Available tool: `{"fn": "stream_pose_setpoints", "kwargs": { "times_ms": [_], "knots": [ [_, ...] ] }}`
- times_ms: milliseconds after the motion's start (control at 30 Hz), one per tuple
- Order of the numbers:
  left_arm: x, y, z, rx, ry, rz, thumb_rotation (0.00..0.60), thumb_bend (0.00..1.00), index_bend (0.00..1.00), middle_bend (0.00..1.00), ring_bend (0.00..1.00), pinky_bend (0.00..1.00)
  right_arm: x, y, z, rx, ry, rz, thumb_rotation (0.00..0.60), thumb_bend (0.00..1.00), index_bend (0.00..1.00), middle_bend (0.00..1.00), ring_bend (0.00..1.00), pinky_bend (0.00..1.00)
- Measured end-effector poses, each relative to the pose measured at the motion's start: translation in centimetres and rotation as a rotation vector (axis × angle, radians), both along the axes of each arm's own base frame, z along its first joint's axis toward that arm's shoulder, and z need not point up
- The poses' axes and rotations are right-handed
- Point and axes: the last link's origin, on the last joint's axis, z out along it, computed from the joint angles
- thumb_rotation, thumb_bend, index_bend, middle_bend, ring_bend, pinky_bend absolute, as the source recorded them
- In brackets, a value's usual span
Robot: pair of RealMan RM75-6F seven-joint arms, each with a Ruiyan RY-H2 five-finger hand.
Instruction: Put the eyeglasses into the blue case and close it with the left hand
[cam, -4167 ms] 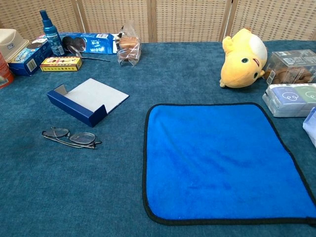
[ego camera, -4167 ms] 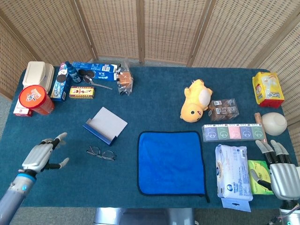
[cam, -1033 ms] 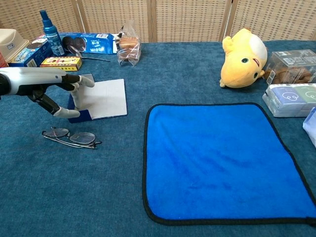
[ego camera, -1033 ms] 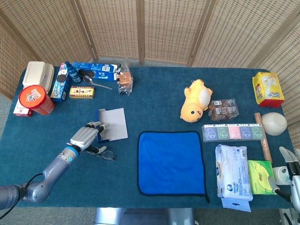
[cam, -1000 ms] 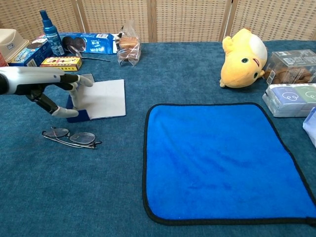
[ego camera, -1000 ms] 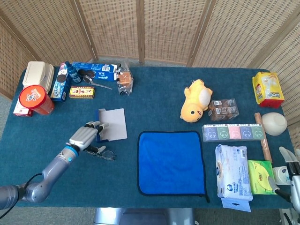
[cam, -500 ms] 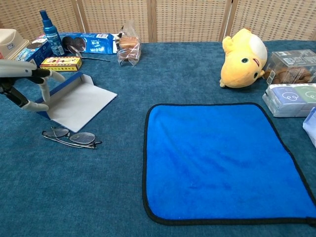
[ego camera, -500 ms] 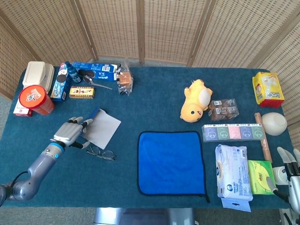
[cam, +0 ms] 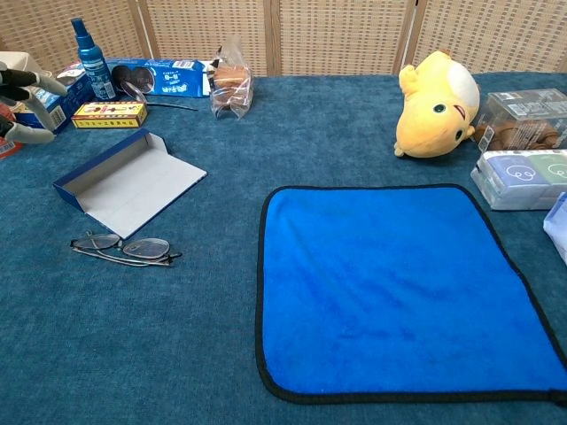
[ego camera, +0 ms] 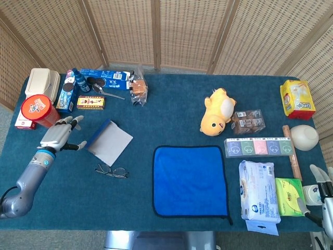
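The blue case point(ego camera: 108, 141) lies open on the surface, nothing inside. The eyeglasses point(ego camera: 111, 171) lie just beside it. The left hand point(ego camera: 59, 135) has fingers point(ego camera: 73, 124) spread wide, holding nothing.

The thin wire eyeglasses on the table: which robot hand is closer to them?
Left. The left hand hovers open just beyond the thin wire eyeglasses, next to the open blue case. The right hand sits far across the table at the opposite edge.
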Motion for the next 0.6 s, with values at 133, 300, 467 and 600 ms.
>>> {"fn": "stream_pose_setpoints", "kwargs": {
  "times_ms": [133, 300, 467, 600],
  "knots": [
    [-0.3, 0.6, -0.6, 0.001, 0.019, 0.010, 0.418, 0.29, 0.00, 0.28, 0.02, 0.07, -0.1, 0.0, 0.1, -0.004, 0.002, -0.006, 0.571, 0.28, 0.08, 0.16, 0.08, 0.13],
    [-0.4, 1.6, -1.8, -0.001, 0.057, 0.009, 0.413, 0.29, 0.00, 0.27, 0.00, 0.07, -0.2, 0.2, 0.3, -0.012, 0.004, -0.020, 0.564, 0.28, 0.08, 0.16, 0.08, 0.13],
    [-0.2, 2.7, -3.4, -0.016, 0.083, 0.016, 0.409, 0.29, 0.00, 0.27, 0.00, 0.07, -0.3, 0.2, 0.4, -0.017, 0.006, -0.028, 0.569, 0.28, 0.08, 0.16, 0.08, 0.15],
    [0.5, 3.2, -4.9, -0.048, 0.092, 0.005, 0.413, 0.29, 0.00, 0.27, 0.00, 0.07, -0.2, 0.3, 0.5, -0.022, 0.002, -0.033, 0.571, 0.28, 0.07, 0.16, 0.09, 0.15]
  ]
}}
